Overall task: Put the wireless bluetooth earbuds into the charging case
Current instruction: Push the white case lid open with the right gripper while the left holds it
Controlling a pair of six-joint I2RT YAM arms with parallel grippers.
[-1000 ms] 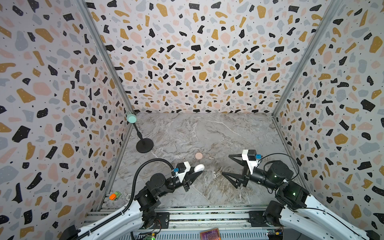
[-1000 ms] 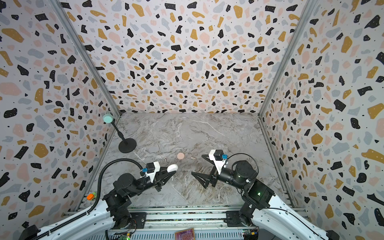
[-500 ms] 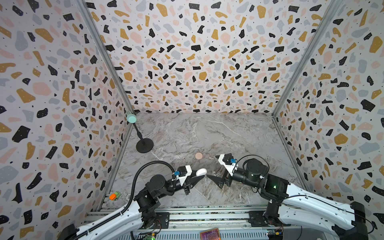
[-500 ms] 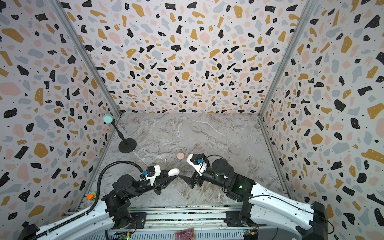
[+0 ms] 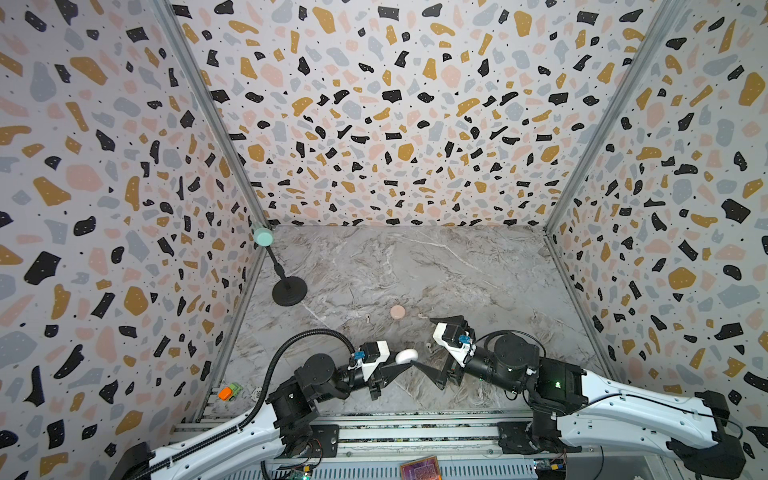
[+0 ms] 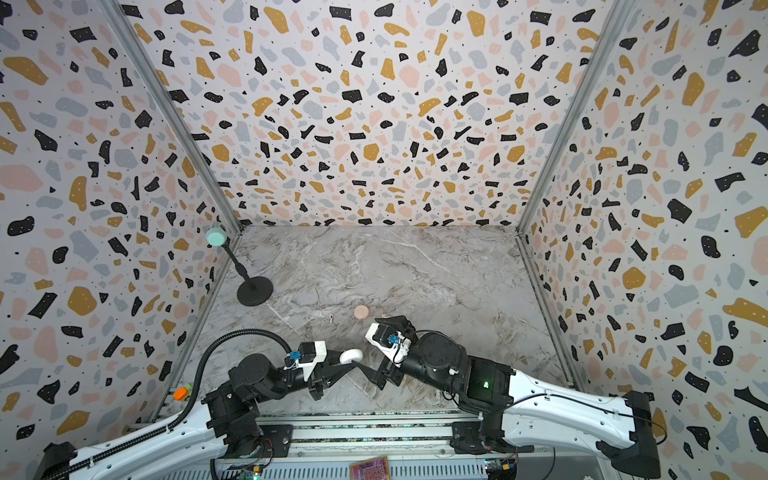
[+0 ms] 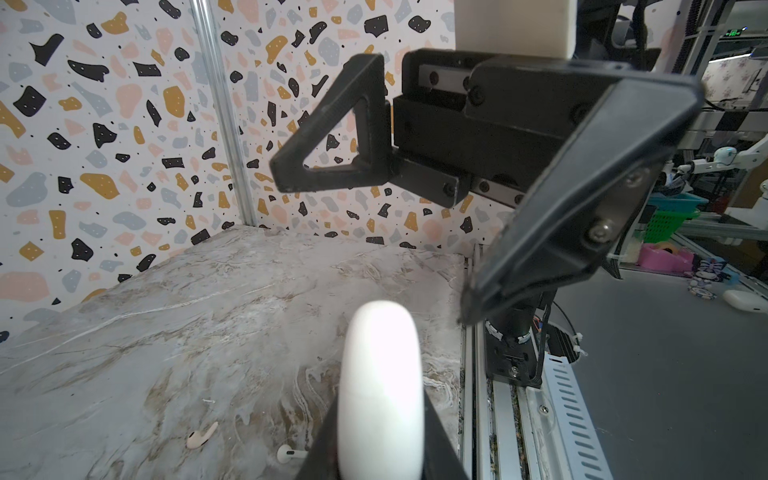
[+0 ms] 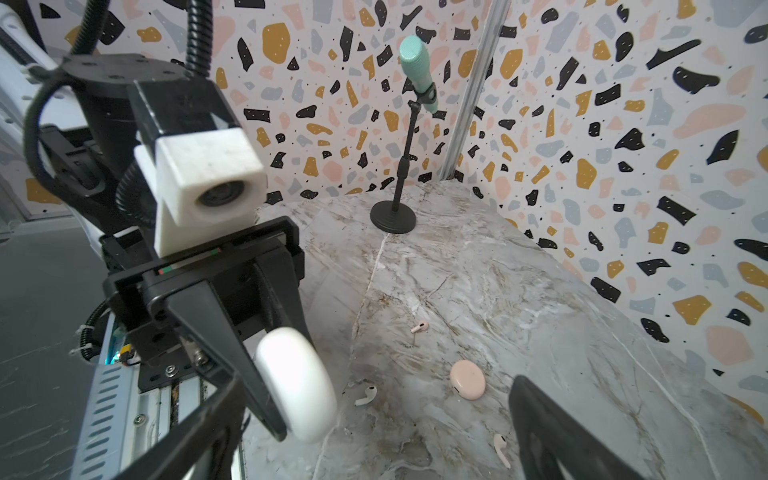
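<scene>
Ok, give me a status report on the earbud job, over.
Left gripper shut on white case, held off table. Right gripper open beside it. Three earbuds loose on table, pink case closed. Nothing blocking.

This is a robotics lab with a purpose-built test booth. In both top views, three walls (image 5: 374, 124) covered in a speckled terrazzo print are framed by bare metal posts (image 5: 208, 116) around a marble-look surface (image 5: 415, 266). A left arm (image 5: 216, 436) and a right arm (image 5: 623, 407), white and black with loose cables, are mounted on a slotted metal rail (image 5: 415, 434) at the open front, near a bare circuit board (image 5: 420, 469). A microphone (image 5: 262, 237) on a small stand occupies a back corner. In the left wrist view, beyond the rail, there are a grey floor (image 7: 665, 374), plastic baskets (image 7: 669, 220) and what looks like another white robot arm (image 7: 731, 156).
</scene>
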